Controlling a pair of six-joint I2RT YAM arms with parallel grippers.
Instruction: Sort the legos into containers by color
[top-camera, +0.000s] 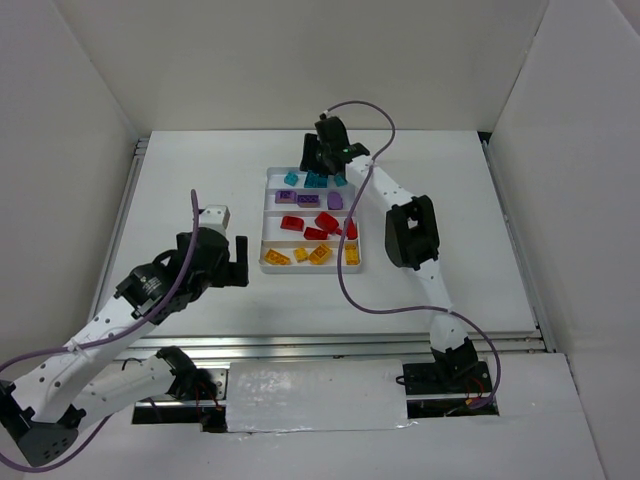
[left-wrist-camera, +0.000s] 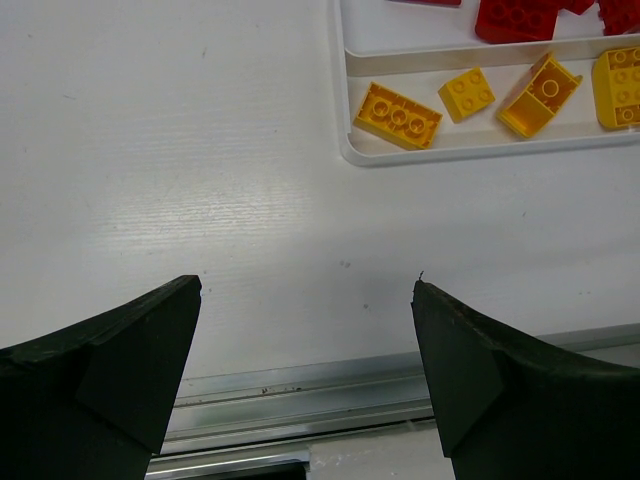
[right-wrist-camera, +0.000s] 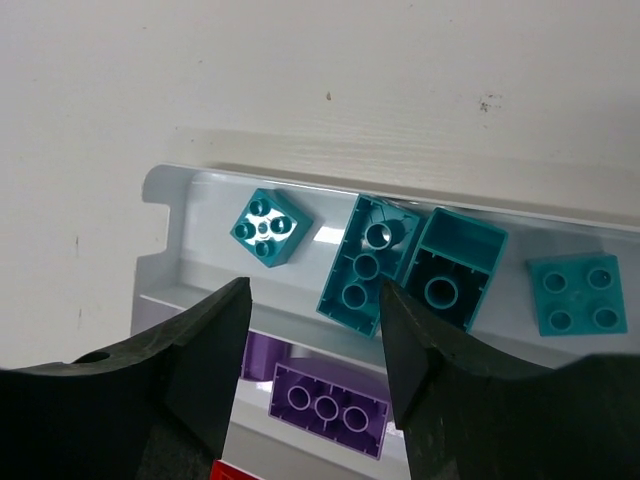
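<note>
At left, the left arm (top-camera: 150, 290) holds its jaws spread wide and empty above the white tabletop (left-wrist-camera: 200, 180), just beside the near left corner of the white rectangular plastic tray with four long compartments (left-wrist-camera: 343, 120).

In the centre, every toy brick we can find lies inside that tray. The small yellow-orange plastic bricks (left-wrist-camera: 397, 113) fill the nearest lane, then come the red bricks (top-camera: 292, 223), then the purple bricks (right-wrist-camera: 327, 408), and the teal bricks (right-wrist-camera: 368, 262) fill the farthest lane. By colour, the sorting looks finished or nearly so.

At right, the right arm (top-camera: 410, 235) reaches over the tray's far edge. Its jaws are parted, with nothing between them, low over the middle of the teal lane.

We judge the step in hand to be clearing that arm away. It should rise straight up first with the jaws left apart, so that neither finger clips the far wall or nudges the teal brick just ahead of them. Only then should it swing back. One red piece near the right end deserves a check against its divider.
</note>
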